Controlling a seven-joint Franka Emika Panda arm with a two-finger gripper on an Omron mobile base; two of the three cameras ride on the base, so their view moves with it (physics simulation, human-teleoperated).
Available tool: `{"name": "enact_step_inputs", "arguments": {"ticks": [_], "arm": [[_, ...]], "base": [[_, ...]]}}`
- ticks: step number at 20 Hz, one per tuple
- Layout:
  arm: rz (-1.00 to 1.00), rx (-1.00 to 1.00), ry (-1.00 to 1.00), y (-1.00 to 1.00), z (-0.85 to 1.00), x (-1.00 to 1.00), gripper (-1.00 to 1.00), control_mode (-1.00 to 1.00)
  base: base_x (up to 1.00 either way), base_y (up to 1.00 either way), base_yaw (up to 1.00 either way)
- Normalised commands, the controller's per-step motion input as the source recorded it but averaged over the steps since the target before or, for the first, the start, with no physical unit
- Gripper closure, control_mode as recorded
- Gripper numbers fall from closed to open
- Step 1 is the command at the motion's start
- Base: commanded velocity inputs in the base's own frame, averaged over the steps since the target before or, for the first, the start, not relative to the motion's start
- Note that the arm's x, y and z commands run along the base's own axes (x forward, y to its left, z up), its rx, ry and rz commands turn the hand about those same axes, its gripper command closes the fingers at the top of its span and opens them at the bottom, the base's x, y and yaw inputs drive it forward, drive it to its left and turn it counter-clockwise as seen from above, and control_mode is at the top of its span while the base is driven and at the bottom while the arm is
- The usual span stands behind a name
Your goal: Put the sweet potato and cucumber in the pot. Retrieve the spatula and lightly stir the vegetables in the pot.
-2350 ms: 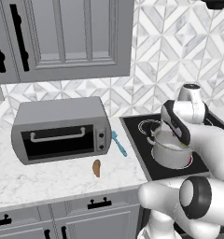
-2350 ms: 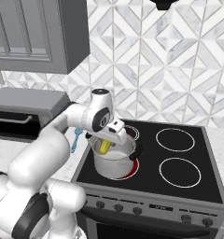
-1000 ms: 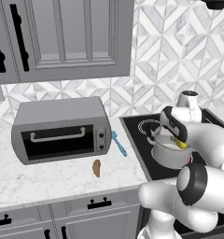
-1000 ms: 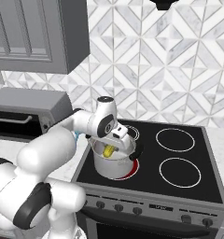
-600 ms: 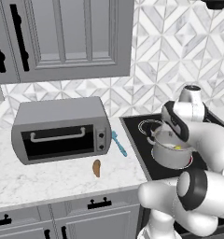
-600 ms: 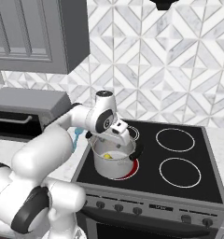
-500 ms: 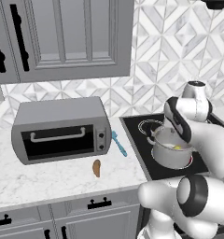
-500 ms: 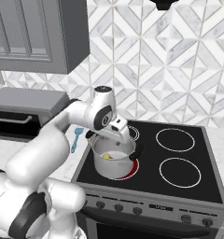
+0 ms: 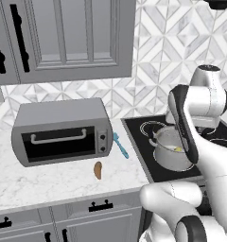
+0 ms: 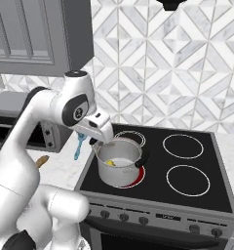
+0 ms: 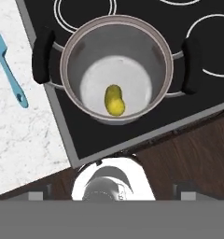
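The arm is bent at the elbow, forearm angled downward. The gripper [image 10: 120, 149] is pointed straight down, jaws spread wide, nothing held.

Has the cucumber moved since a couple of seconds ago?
Yes. It was held above the pot; now the cucumber lies on the pot's bottom, dropped straight down, with the jaws open above.

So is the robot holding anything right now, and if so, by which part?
Nothing is held. The gripper hangs open above the pot, and the cucumber lies loose on the pot's bottom.
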Motion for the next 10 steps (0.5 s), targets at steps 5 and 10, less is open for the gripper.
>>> {"name": "enact_step_inputs", "arguments": {"ticks": [5,10], "arm": [[0.0,0.0,0.1,1.0,0.2,-0.62,-1.0,-1.0],[0.0,0.0,0.06,1.0,-0.3,-0.29,-1.0,-1.0]], "base": [[0.0,0.0,0.0],[0.0,0.0,0.0]]}}
